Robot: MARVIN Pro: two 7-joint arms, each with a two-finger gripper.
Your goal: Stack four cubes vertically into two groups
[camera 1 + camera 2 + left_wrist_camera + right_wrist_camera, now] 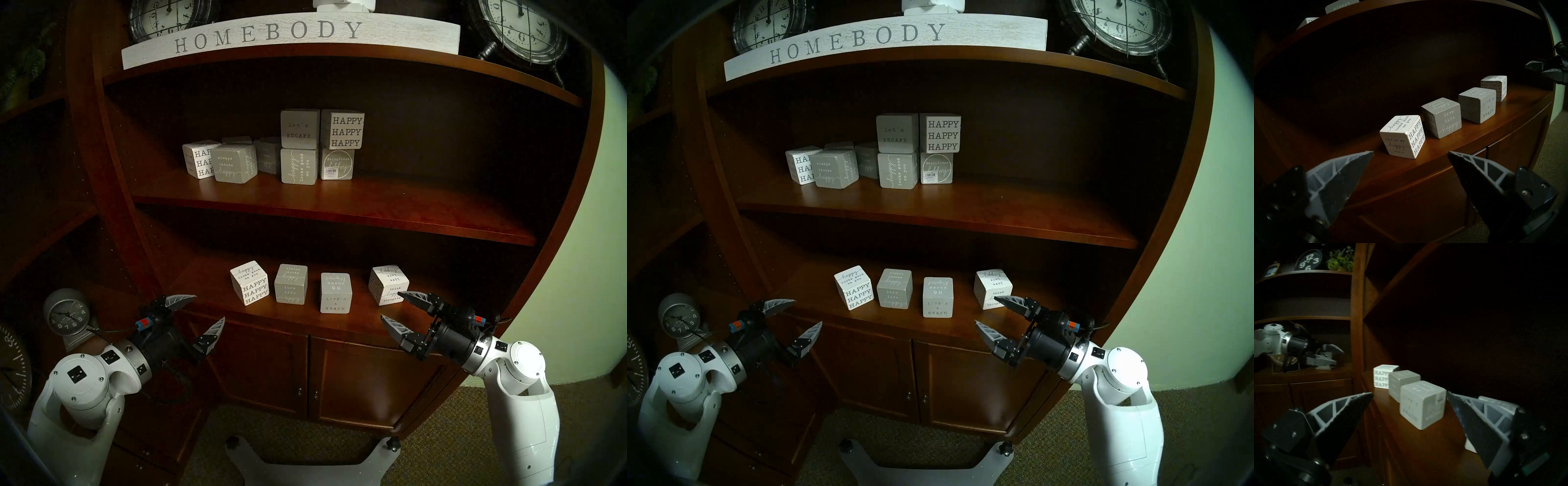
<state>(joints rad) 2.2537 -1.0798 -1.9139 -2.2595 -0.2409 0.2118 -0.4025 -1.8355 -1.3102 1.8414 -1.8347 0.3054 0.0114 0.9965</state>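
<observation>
Cubes point(291, 284) sit singly in a row on the low shelf point(356, 322), none stacked. My left claw point(205, 314) and right claw point(395, 310) gape empty, flanking them to take the end ones.

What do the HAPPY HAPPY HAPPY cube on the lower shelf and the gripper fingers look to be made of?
HAPPY HAPPY HAPPY cube: probably painted wood, matte white, printed lettering, slightly worn edges. Left gripper fingers: likely moulded grey plastic, with open triangular ribbing and dark, grainy inner pads.

White glossy arm shells, silver wrist rings, black pincer point(207, 307) bodies, grey ribbed pointed fingers point(395, 328), orange-blue tags.
</observation>
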